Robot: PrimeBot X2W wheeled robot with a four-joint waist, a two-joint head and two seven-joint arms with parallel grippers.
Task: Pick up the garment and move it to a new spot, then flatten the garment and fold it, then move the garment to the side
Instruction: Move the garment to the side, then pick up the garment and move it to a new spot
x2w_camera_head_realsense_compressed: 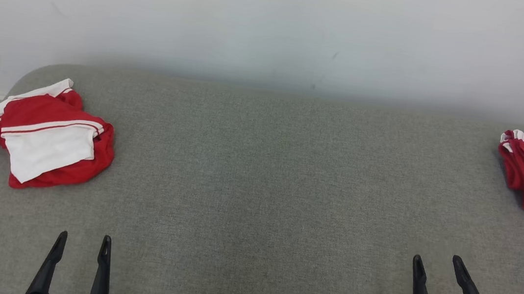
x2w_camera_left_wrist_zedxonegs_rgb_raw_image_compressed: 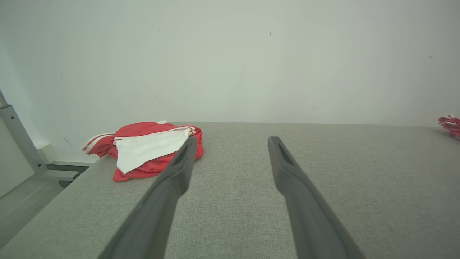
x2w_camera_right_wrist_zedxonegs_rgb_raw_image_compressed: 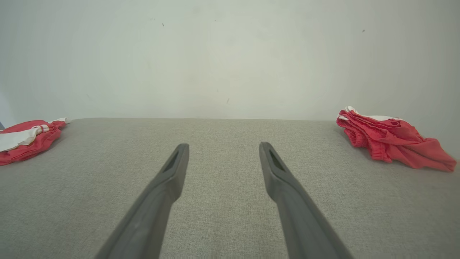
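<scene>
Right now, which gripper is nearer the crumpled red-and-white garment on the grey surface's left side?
Left. The left gripper is just short of the crumpled red-and-white garment; the right gripper is far across the grey fabric surface.

This looks like a plain test room or lab — a grey cloth-covered table [x2w_camera_head_realsense_compressed: 257,191] set against a scuffed white wall [x2w_camera_head_realsense_compressed: 276,20] at 12 o'clock, with a grey metal frame [x2w_camera_left_wrist_zedxonegs_rgb_raw_image_compressed: 18,136] and hard floor [x2w_camera_left_wrist_zedxonegs_rgb_raw_image_compressed: 21,205] off the table's edge at 9 o'clock in the left wrist view.
</scene>
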